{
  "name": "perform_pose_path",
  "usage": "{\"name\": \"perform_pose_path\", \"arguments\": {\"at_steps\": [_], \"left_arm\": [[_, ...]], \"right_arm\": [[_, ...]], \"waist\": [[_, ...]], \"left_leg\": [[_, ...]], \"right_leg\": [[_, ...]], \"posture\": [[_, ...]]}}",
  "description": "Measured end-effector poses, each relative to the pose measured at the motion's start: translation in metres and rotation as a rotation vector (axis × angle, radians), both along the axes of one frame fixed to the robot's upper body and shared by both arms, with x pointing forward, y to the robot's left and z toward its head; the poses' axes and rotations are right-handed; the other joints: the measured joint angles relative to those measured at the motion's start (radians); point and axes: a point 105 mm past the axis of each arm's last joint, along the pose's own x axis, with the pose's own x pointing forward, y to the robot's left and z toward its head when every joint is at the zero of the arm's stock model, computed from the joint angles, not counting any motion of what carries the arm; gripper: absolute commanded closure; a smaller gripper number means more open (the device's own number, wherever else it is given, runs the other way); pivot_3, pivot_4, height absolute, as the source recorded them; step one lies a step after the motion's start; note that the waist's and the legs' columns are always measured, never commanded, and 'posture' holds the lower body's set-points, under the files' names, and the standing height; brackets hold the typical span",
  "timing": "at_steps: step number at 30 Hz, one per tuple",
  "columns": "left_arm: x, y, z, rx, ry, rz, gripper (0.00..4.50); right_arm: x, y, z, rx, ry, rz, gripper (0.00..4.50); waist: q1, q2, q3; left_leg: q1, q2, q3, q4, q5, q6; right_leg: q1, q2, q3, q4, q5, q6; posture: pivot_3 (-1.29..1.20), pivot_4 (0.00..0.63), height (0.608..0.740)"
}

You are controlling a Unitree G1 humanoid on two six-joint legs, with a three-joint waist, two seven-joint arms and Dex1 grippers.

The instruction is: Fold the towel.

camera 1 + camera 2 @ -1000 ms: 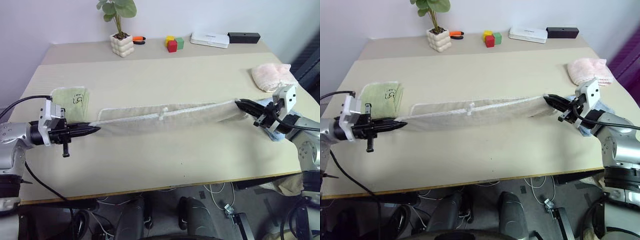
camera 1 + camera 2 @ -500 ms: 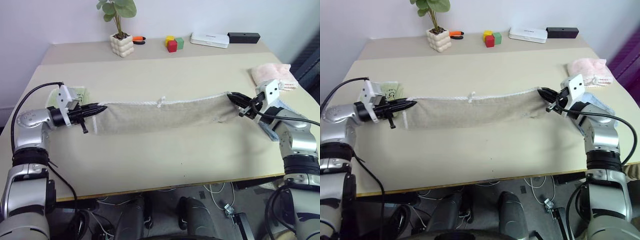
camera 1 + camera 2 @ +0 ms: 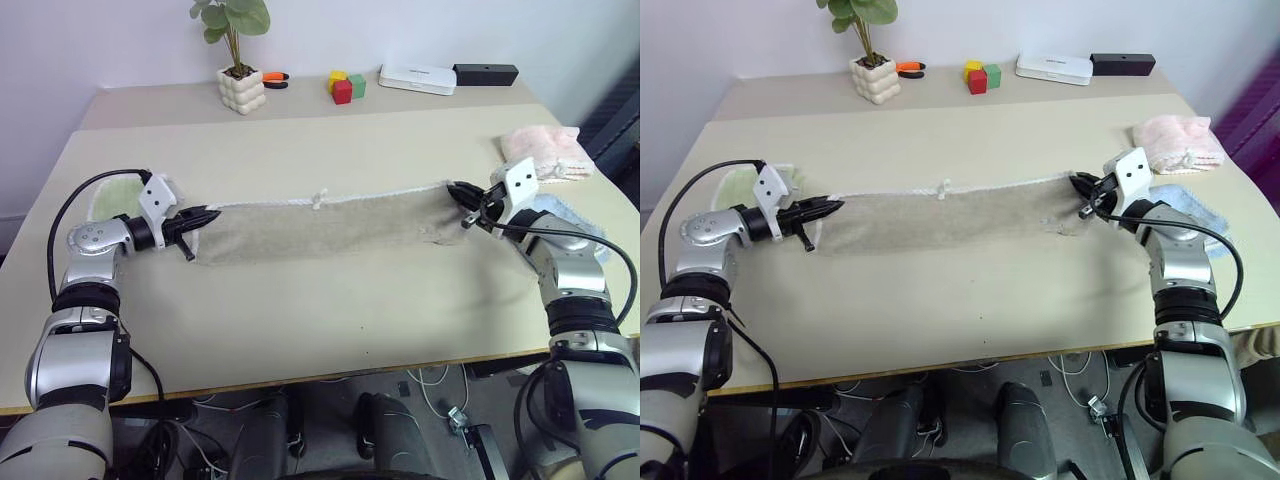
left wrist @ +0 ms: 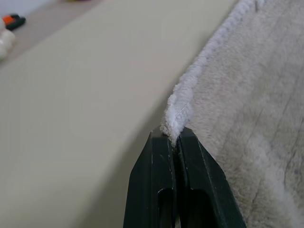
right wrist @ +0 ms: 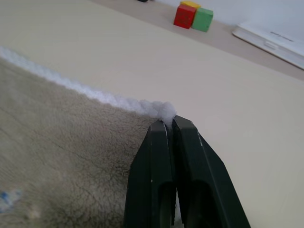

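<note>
left gripper (image 3: 208,215): fingers pressed together, pinching the pale hem corner | right gripper (image 3: 456,190): likewise clamped on the opposite hem corner, so the cloth stays stretched between them | towel (image 3: 325,225): beige terry, folded into a long band, flat across mid table (image 3: 320,310) | step: likely laying the fold down evenly

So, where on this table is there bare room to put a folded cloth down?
Bare table lies between the stretched beige terry towel and the near edge, and between it and the far ledge. Both ends are crowded: green cloth left, pink cloth right.
</note>
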Motion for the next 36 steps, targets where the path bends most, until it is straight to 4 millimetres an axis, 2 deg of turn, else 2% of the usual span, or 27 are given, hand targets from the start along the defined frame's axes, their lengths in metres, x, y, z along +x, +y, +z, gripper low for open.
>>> {"name": "perform_pose_path", "arguments": {"at_steps": [2,5,7,12,14,15,16,17,21,23,24,28,31,36], "left_arm": [[0.000,0.000,-0.004,0.016,0.015,-0.001,4.50],[0.001,0.000,-0.007,0.023,0.044,0.009,3.57],[0.002,0.001,-0.007,0.033,0.036,0.026,2.62],[0.007,-0.002,-0.003,0.019,0.011,0.041,0.04],[0.010,-0.005,0.005,-0.041,0.005,0.050,0.04],[0.013,-0.006,0.011,-0.085,-0.001,0.054,0.18],[0.014,-0.007,0.018,-0.121,-0.007,0.052,0.64],[0.015,-0.007,0.022,-0.145,-0.012,0.050,0.94],[0.015,-0.015,0.039,-0.233,-0.046,0.011,2.96],[0.016,-0.019,0.046,-0.256,-0.055,0.000,4.02],[0.016,-0.020,0.050,-0.281,-0.061,0.001,4.44],[0.021,-0.048,0.062,-0.431,-0.097,-0.014,4.44],[0.022,-0.072,0.059,-0.533,-0.088,0.011,4.44],[0.022,-0.090,0.042,-0.629,-0.028,0.096,4.44]], "right_arm": [[0.000,0.000,-0.002,-0.011,0.002,0.000,4.45],[0.001,-0.002,-0.006,-0.017,0.018,-0.014,3.56],[0.001,-0.004,-0.010,-0.011,0.036,-0.024,2.66],[0.002,-0.006,-0.011,-0.010,0.038,-0.043,0.03],[0.004,-0.007,-0.009,-0.018,0.027,-0.053,0.03],[0.004,-0.007,-0.007,-0.024,0.014,-0.062,0.17],[0.005,-0.008,-0.005,-0.021,0.004,-0.072,0.66],[0.006,-0.009,-0.003,-0.017,-0.002,-0.078,0.95],[0.009,-0.016,0.016,0.044,-0.065,-0.123,2.99],[0.009,-0.014,0.024,0.071,-0.096,-0.118,4.06],[0.009,-0.010,0.029,0.093,-0.109,-0.110,4.46],[0.005,0.026,0.042,0.161,-0.162,-0.024,4.46],[0.003,0.053,0.030,0.211,-0.128,0.000,4.46],[0.006,0.064,0.005,0.279,-0.058,-0.083,4.46]], "waist": [[0.002,0.000,0.000],[0.001,0.000,0.000],[0.000,0.000,0.000],[0.000,0.000,0.000],[0.002,0.000,0.000],[0.002,0.000,0.000],[0.001,0.000,0.000],[0.000,0.000,0.000],[-0.001,0.000,0.000],[-0.001,0.000,0.000],[-0.002,0.000,0.000],[0.002,0.000,0.000],[0.003,0.000,0.000],[0.001,0.000,0.000]], "left_leg": [[0.000,0.000,0.000,0.000,0.000,0.000],[0.000,0.000,0.000,0.000,0.000,0.000],[0.000,0.000,0.000,0.000,0.000,0.000],[0.000,0.000,0.000,0.000,0.000,0.000],[0.000,0.000,0.000,0.000,0.000,0.000],[0.000,0.000,0.000,0.000,0.000,0.000],[0.000,0.000,0.000,0.000,0.000,0.000],[0.000,0.000,0.000,0.000,0.000,0.000],[0.000,0.000,0.000,0.000,0.000,0.000],[0.000,0.000,0.000,0.000,0.000,0.000],[0.000,0.000,0.000,0.000,0.000,0.000],[0.001,0.000,-0.001,0.001,0.000,0.000],[0.002,0.000,-0.001,0.001,0.000,0.000],[0.003,0.000,-0.001,0.001,0.000,0.000]], "right_leg": [[0.000,0.000,0.000,0.000,0.000,0.000],[0.000,0.000,0.000,0.000,0.000,0.000],[0.000,0.000,0.000,0.000,0.000,0.000],[0.000,0.000,0.000,0.000,0.000,0.000],[0.000,0.000,0.000,0.000,0.000,0.000],[0.000,0.000,0.000,0.000,0.000,0.000],[0.000,0.000,0.000,0.000,0.000,0.000],[0.000,0.000,0.000,0.000,0.000,0.000],[0.000,0.000,0.000,0.000,0.000,0.000],[0.001,0.000,0.000,0.000,0.000,0.000],[0.001,0.000,0.000,0.000,0.000,0.000],[0.002,0.000,0.000,0.001,0.000,0.000],[0.003,0.000,0.000,0.001,0.000,0.001],[0.004,0.001,0.000,0.001,0.000,0.001]], "posture": [[0.00,0.150,0.740],[0.00,0.150,0.740],[0.00,0.150,0.740],[0.00,0.150,0.740],[0.00,0.150,0.740],[0.00,0.150,0.740],[0.00,0.150,0.740],[0.00,0.150,0.740],[0.00,0.150,0.740],[0.00,0.150,0.740],[0.00,0.150,0.740],[0.00,0.150,0.740],[0.00,0.150,0.740],[0.00,0.150,0.740]]}}
